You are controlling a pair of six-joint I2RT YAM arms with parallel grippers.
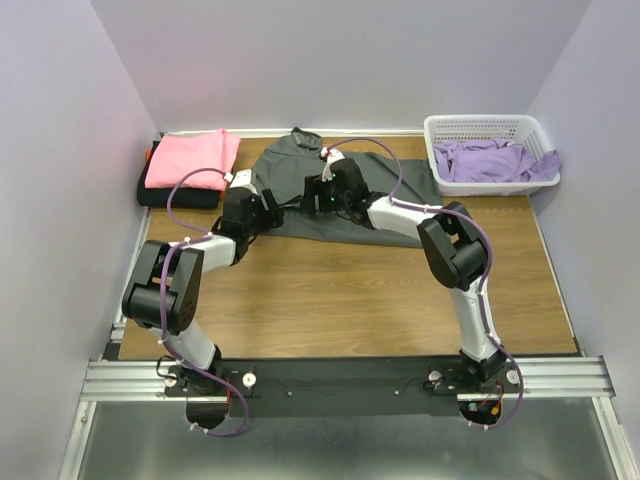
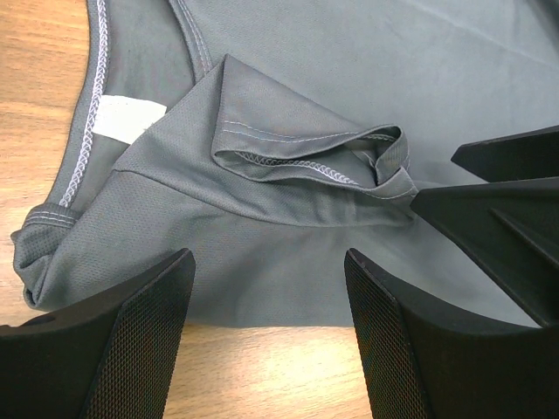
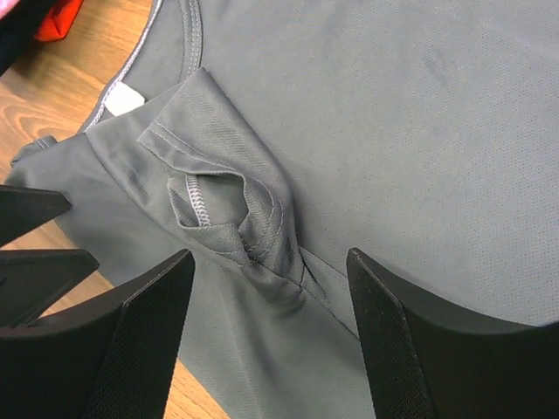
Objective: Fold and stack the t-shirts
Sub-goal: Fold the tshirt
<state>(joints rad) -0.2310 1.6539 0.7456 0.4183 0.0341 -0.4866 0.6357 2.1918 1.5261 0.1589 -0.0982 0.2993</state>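
A dark charcoal grey t-shirt (image 1: 400,190) lies spread on the wooden table at the back middle. Its sleeve (image 2: 297,144) is folded over onto the body, seen too in the right wrist view (image 3: 227,209). My left gripper (image 2: 269,288) is open, hovering over the shirt's near edge. My right gripper (image 3: 271,288) is open just above the sleeve's crumpled end, close beside the left one. A folded bright pink t-shirt (image 1: 190,158) lies on a folded black one (image 1: 175,197) at the back left. Lavender shirts (image 1: 490,160) fill the basket.
A white lattice basket (image 1: 480,126) stands at the back right. Purple walls close in the table on three sides. Bare wood (image 1: 340,300) stretches between the shirt and the arm bases. The other gripper's fingers (image 2: 507,209) show at the right of the left wrist view.
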